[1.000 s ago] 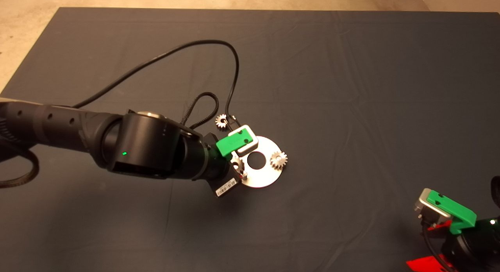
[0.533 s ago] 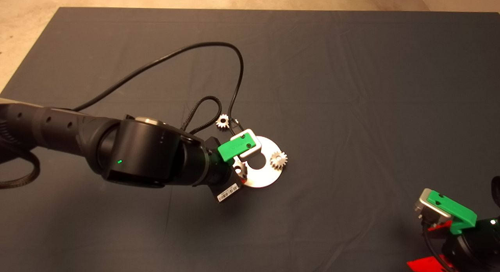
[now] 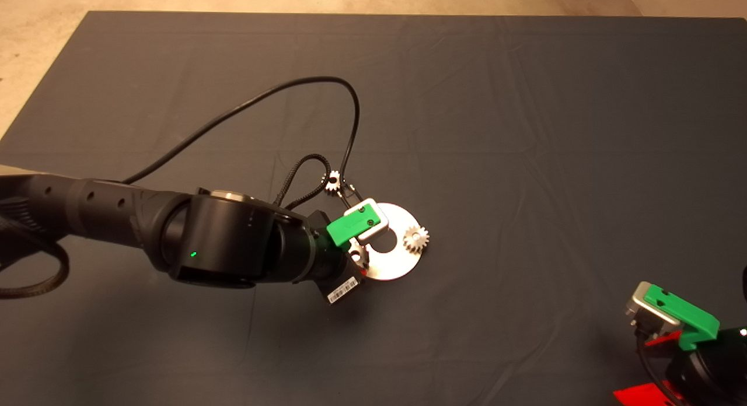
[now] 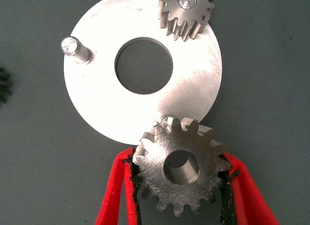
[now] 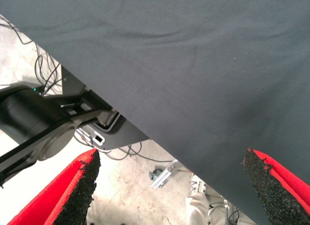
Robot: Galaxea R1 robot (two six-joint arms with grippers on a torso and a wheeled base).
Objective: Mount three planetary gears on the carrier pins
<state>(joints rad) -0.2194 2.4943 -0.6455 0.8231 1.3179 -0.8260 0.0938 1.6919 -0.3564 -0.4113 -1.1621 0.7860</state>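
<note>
Left tool (image 4: 181,184): positioned over the near-left edge of the carrier disc (image 3: 397,266), arm entering from the left of the head view. Its two red fingers (image 4: 114,191) are pinching one planetary gear (image 4: 181,169) by the teeth on opposite sides, black pads pressed against the tooth tips. The held gear lies roughly level, its bore open and dark; the bore is not over a pin. One carrier pin (image 4: 168,121) shows just beyond the held gear's rim, at the edge of the disc, with the gear's teeth overlapping or just beside it; whether they touch cannot be told.

Carrier disc: flat on the dark mat (image 3: 525,132) of the desk, centre hole (image 4: 144,65) unobstructed. A second gear (image 4: 186,14) is seated on its pin at the disc's right side in the head view, pin top visible in the bore. A further pin (image 4: 75,48) stands bare and upright.

Third gear (image 3: 332,182): lying on the mat off the disc, just beyond its far-left edge, beside the black cable (image 3: 350,132) of the left arm.

Right tool (image 5: 169,186): parked at the lower right edge of the head view, fingers spread wide apart with nothing between them, clear of the disc. Its wrist view shows the mat edge and floor beyond
</note>
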